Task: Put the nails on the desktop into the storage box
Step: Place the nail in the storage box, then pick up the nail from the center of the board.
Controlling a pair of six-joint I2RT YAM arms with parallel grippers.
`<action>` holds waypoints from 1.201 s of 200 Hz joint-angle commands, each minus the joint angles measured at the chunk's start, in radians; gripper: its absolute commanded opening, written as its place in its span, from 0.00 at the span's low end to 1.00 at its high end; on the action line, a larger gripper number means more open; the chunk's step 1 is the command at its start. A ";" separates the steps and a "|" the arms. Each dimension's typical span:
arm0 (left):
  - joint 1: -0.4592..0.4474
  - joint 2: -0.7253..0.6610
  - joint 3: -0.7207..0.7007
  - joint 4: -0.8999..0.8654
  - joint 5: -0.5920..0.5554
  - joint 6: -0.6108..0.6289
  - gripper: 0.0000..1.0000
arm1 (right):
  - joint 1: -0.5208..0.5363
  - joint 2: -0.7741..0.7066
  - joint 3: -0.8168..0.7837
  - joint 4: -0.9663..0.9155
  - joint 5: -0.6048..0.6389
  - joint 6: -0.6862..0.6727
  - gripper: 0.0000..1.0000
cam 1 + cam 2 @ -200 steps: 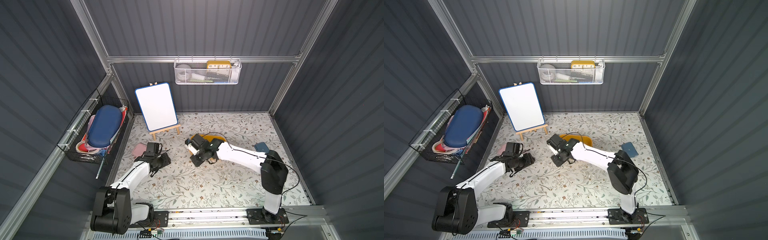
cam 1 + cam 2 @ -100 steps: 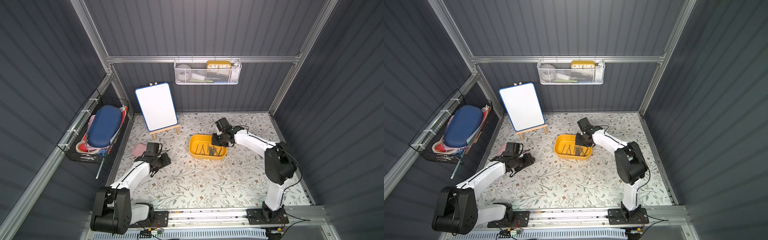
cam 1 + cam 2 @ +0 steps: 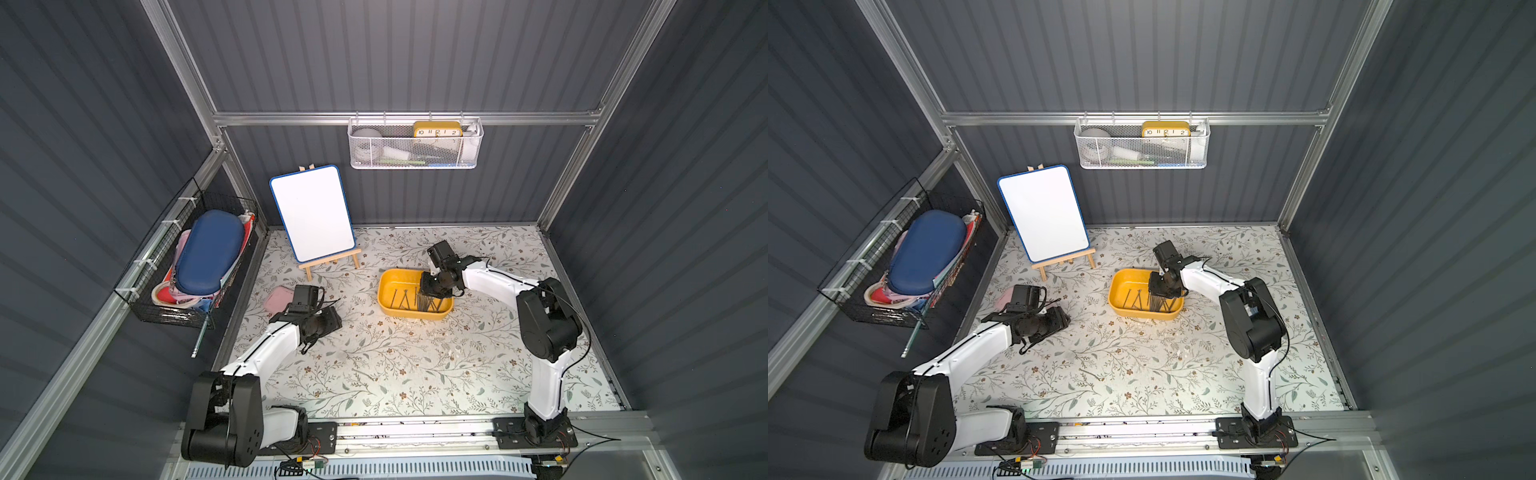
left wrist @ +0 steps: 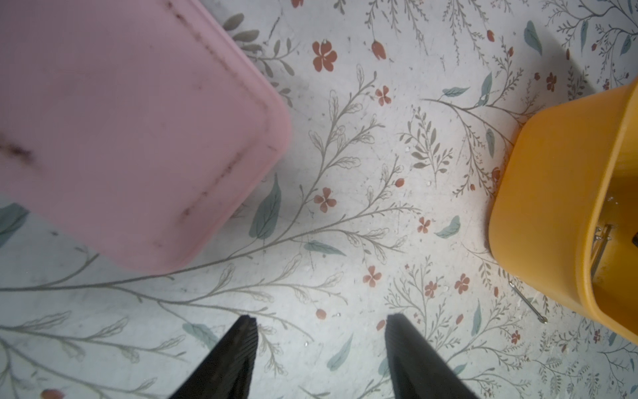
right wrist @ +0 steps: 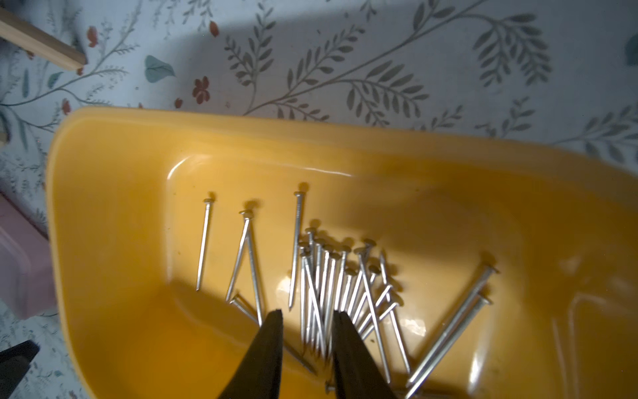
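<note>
Right tool half-open above blurred nails in storage box; left tool wide open, empty.

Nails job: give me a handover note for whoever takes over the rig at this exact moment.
Right gripper: open, over the yellow box.
Left gripper: open, empty, over the desktop between the pink case and the box.
Done: many nails lie in the box.
Left: one nail lies on the desktop beside the box's outer wall; pick it up and drop it in.
</note>
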 commanded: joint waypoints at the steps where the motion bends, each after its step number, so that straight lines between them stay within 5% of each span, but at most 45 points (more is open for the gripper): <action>1: -0.002 -0.001 -0.011 -0.003 0.009 0.016 0.64 | 0.092 -0.109 0.007 -0.012 -0.065 -0.078 0.31; 46: -0.002 -0.001 -0.011 -0.002 0.007 0.003 0.64 | 0.429 -0.088 0.002 -0.105 -0.008 -0.350 0.32; 83: -0.002 0.008 -0.006 -0.013 0.005 -0.006 0.66 | 0.595 -0.023 0.022 -0.089 0.035 -0.468 0.33; 240: -0.001 0.000 0.003 -0.016 0.006 0.001 0.65 | 0.719 0.211 0.189 -0.149 0.113 -0.591 0.33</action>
